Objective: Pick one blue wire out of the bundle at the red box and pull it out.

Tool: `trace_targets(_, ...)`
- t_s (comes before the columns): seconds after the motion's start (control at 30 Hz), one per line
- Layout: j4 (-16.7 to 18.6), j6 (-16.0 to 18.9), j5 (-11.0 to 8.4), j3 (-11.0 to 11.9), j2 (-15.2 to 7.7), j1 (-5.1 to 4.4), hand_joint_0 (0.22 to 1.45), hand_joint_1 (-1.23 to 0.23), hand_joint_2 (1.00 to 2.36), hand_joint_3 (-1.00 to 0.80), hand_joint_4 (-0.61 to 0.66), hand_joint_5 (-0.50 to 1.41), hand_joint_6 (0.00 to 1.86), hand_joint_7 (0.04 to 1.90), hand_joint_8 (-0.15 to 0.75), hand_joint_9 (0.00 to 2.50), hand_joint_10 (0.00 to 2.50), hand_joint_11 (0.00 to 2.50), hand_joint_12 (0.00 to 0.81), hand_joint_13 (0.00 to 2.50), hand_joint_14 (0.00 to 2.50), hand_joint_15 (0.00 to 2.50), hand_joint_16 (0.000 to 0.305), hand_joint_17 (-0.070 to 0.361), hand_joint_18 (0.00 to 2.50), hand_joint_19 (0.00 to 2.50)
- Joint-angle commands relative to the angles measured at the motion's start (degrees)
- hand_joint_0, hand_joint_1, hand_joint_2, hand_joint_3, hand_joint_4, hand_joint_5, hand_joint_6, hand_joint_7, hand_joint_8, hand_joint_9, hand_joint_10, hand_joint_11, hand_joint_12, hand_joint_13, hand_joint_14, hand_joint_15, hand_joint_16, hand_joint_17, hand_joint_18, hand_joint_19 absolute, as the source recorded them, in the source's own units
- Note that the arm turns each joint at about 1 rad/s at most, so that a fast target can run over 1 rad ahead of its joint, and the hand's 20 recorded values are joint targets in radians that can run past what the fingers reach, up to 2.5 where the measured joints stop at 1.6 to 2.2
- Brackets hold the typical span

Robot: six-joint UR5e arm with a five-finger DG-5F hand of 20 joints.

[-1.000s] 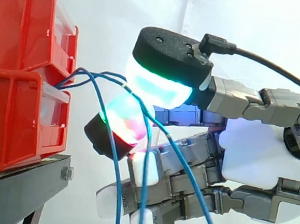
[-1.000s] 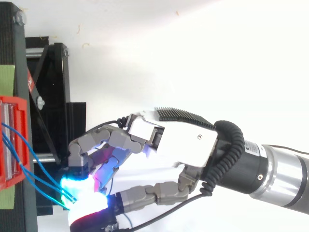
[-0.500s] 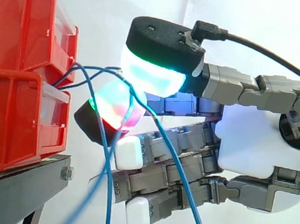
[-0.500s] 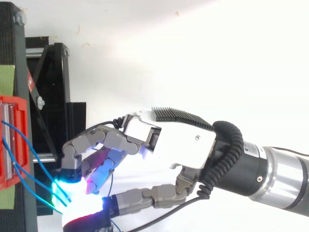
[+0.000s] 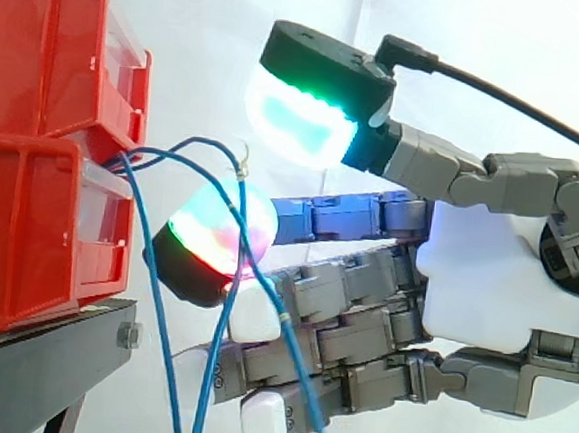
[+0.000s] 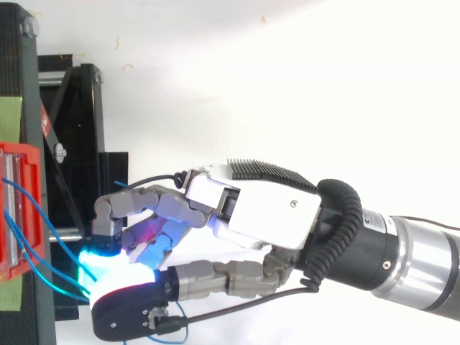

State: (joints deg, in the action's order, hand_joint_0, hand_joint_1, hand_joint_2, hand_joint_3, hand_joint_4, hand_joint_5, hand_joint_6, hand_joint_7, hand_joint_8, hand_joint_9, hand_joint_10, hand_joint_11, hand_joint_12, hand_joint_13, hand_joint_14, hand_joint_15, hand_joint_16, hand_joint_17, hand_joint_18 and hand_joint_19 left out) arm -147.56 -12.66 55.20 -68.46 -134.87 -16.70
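Note:
Several thin blue wires come out between the two stacked red bins and hang down in loops. One wire arches from the bins to a peak just above a glowing fingertip, then drops across the front of that pad. My hand reaches in from the right with its fingers stretched towards the bins. The thumb's green-cyan pad stands above the fingertip with a clear gap between them, and no wire is pinched. From above, the hand sits right of the red bin, with wires running to its glowing tips.
The bins rest on a black stand, whose frame lies under and left of the fingers. A white curtain fills the background.
The thumb pad has lifted off the fingertip it was pressed against, opening a gap. The blue wires have slipped free, and hang lower and closer to the bins.

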Motion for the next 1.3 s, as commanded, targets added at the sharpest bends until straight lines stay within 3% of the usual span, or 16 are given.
trace_targets(0.0,-0.01,0.00,-0.01,-0.01,0.05,0.00,0.50,-0.40,1.00,-0.50,0.11,-0.04,0.66,1.14,0.308,1.19,0.01,0.33,0.404,0.78,0.01,0.34,0.054,0.122,0.75,0.53)
trace_targets(0.1,-0.01,0.00,-0.01,-0.01,-0.04,0.00,0.48,-0.41,1.00,-0.50,0.10,-0.04,0.70,1.09,0.322,1.20,0.01,0.35,0.412,0.79,0.01,0.34,0.055,0.124,0.76,0.53)
trace_targets(0.37,-0.01,0.00,-0.01,-0.01,-0.04,-0.08,0.55,-0.70,1.00,-0.50,0.10,-0.08,0.85,1.20,0.309,1.23,0.02,0.56,0.400,0.84,0.02,0.42,0.049,0.111,0.76,0.53)
trace_targets(0.6,-0.01,0.00,-0.01,-0.01,-0.04,-0.08,0.59,-0.77,1.01,-0.30,0.05,-0.08,0.89,1.12,0.321,1.30,0.02,0.68,0.394,0.88,0.02,0.49,0.047,0.106,0.78,0.54)
trace_targets(1.07,-0.01,0.00,-0.01,-0.01,0.05,-0.08,0.60,-0.87,1.02,-0.05,-0.07,-0.06,0.91,1.11,0.337,1.30,0.02,0.61,0.408,0.95,0.02,0.52,0.052,0.117,0.86,0.48)
trace_targets(1.13,-0.09,0.00,-0.01,-0.01,-0.04,-0.08,0.59,-0.88,1.02,0.01,-0.16,-0.04,0.90,1.02,0.264,1.25,0.01,0.44,0.409,0.89,0.02,0.44,0.054,0.121,0.87,0.44)
trace_targets(1.27,-0.80,0.00,0.08,0.08,0.05,-0.08,0.57,-0.88,1.01,0.07,-0.22,-0.01,0.86,0.98,0.242,1.24,0.01,0.19,0.422,0.82,0.01,0.31,0.060,0.135,0.87,0.38)
